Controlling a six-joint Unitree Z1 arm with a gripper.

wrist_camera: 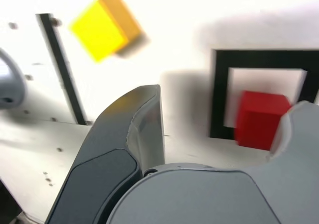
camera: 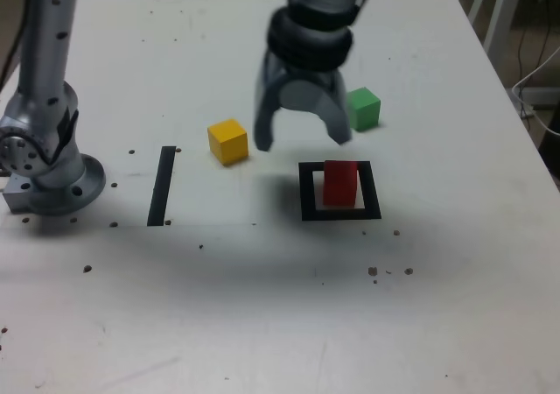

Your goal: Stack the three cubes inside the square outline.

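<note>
Exterior view. My gripper (camera: 303, 138) is suspended above the white table (camera: 262, 324), blurred, its two fingers pointing downward and set wide apart, with nothing between them. Relative to my gripper, the components are located as follows. The red cube (camera: 339, 184) lies below and toward the exterior view's right, seated within the square outline (camera: 307, 210), nearer its right side than its left. The yellow cube (camera: 228, 142) lies toward the exterior view's left, on the table. The green cube (camera: 364, 109) lies just beside my right-hand finger as seen here, partly covered by it. The black strip (camera: 162, 186) lies farther left, beyond the yellow cube. This view alone includes the green cube and shows all four sides of the outline.

Wrist view. My fingers are again apart, nothing clamped. One finger partly covers the red cube; the cube's visible lower edge overlaps the black border of the outline. The yellow cube is clear of both fingers, turned at an angle, between the black strip and the outline. This view alone resolves the smooth curved inner face of one finger, with a seam alongside it.
</note>
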